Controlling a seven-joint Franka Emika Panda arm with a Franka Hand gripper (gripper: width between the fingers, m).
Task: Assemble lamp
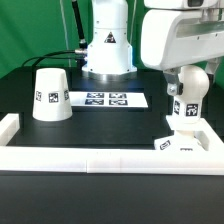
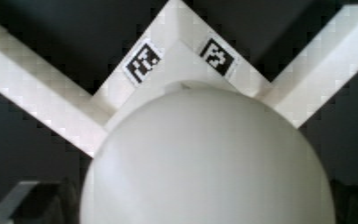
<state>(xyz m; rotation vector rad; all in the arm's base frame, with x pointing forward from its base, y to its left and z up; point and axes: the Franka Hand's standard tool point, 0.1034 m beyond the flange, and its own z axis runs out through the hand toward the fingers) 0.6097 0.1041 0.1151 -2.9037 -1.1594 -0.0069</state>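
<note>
Tool (image 1: 188, 95), right of frame, is clamped on the round white plastic bulb on a stem (image 1: 186, 113). It's upright, long axis vertical, with the flat square white base (image 1: 192, 146) directly beneath, lower right; contact unclear.

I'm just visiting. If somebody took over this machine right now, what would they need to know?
The gripper looks shut on the bulb, held upright over the base in the rail corner, exterior view's right.
The shade stands alone, exterior view's left, untouched.
Done: bulb brought to base.
Left: check the bulb is seated (cannot tell here), then fit the shade.
</note>
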